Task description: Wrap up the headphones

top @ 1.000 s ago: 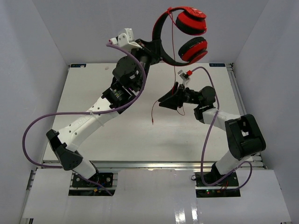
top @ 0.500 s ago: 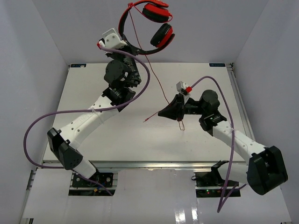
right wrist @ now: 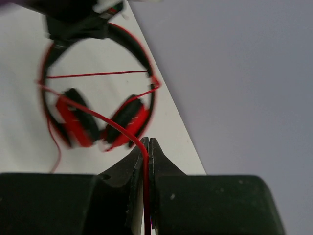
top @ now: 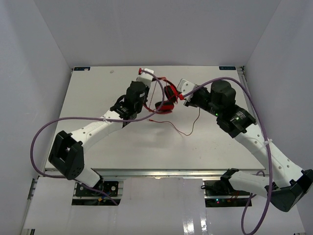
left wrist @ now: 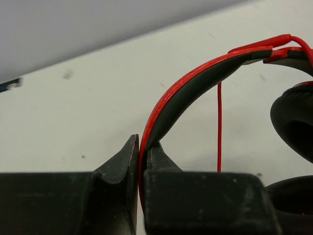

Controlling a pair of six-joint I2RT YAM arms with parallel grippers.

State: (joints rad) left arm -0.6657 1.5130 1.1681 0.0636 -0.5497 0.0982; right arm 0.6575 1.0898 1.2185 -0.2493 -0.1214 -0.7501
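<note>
1. Location: the headphones (top: 167, 98) are over the far middle of the table (top: 93, 88), between the two grippers. Whether they rest on the table or hang just above it cannot be told.
2. Left gripper (left wrist: 143, 147): the jaws are pressed together on the headband (left wrist: 195, 81), pinching its thin edge near the crown. The headphones are carried from this point.
3. Right gripper (right wrist: 147, 143): the jaws are pressed together on the cable (right wrist: 98, 117). The thin red strand runs up between the fingers and on to the headphones.
4. Done so far, as a judgement: the wrap is under way. In the right wrist view one strand spans the headband opening from side to side, and further strands cross diagonally over the cups (right wrist: 73, 120). That view is blurred, so the turns cannot be counted.
5. Left to do, as a judgement: in the top view a loose length of cable trails across the table toward the arm bases, with its free end lying apart from the headphones. This length has to be wound on and the end secured.
6. Orientation: the long axis runs from crown to cups. The crown is at the left gripper. The cups point away from it, toward the right gripper, with the open side of the arch facing that gripper.
</note>
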